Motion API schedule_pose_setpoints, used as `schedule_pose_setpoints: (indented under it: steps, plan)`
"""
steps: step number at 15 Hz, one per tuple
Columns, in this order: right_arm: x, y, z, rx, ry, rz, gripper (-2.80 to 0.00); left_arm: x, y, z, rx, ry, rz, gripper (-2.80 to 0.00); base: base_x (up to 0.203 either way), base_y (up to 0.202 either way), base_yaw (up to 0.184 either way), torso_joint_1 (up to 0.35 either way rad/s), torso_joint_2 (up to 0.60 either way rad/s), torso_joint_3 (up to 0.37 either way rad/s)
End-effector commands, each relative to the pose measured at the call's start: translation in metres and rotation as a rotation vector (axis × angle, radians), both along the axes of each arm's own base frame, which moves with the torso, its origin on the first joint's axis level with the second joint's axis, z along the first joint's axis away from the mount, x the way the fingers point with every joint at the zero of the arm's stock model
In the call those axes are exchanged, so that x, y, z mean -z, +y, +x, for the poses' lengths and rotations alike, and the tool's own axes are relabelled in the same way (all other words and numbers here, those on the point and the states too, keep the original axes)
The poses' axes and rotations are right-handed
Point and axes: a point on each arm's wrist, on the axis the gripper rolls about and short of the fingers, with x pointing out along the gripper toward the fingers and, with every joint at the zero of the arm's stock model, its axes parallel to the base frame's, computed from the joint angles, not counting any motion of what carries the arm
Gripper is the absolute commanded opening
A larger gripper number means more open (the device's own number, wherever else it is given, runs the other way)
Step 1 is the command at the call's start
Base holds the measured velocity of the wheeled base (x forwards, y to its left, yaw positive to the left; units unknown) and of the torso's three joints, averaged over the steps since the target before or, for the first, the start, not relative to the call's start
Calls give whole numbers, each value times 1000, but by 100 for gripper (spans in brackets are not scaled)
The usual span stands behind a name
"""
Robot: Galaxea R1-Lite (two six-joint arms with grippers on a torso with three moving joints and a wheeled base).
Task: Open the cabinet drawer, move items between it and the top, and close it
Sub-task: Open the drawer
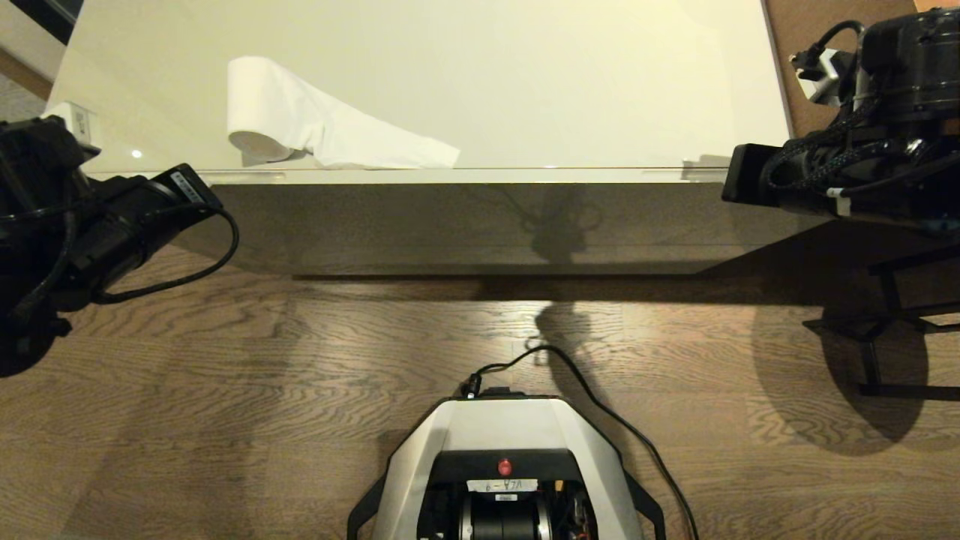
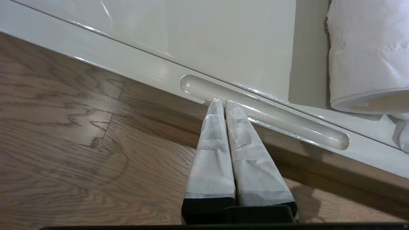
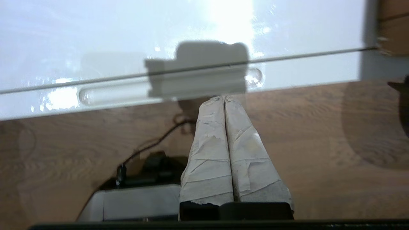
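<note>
Your left gripper (image 2: 220,101), fingers pressed together, has its tips at the near slot (image 2: 265,112) of the cabinet drawer (image 1: 480,225), which runs crosswise to them; your right gripper (image 3: 223,97), likewise closed, sits at its own slot (image 3: 115,92); beyond, the toilet paper roll (image 1: 277,112) lies on the top (image 1: 562,75), leftward.

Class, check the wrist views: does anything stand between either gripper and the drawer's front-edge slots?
Nothing visible. The left gripper has its shut tips at the left slot; the right gripper sits just before the right slot.
</note>
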Motion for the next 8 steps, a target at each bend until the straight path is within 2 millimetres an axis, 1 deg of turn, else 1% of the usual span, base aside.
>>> schedule_pose_setpoints:
  steps: [1, 3, 5, 6, 8]
  plan:
    - [13, 6, 17, 9, -42, 6, -280, -2, -2, 1, 6, -18, -18, -280, 0, 0, 0, 0, 0, 0]
    - [15, 7, 20, 17, -57, -9, -280, -5, -3, 1, 10, -36, -20, -280, 0, 0, 0, 0, 0, 0]
    - [4, 5, 15, 14, -123, -28, -280, -12, -8, -2, 27, -63, -21, -280, 0, 0, 0, 0, 0, 0]
    - [5, 5, 15, 10, -120, -49, -280, -14, -11, -2, 38, -69, -21, -280, 0, 0, 0, 0, 0, 0]
    - [6, 5, 15, 9, -121, -54, -280, -12, -15, 0, 50, -63, -22, -280, 0, 0, 0, 0, 0, 0]
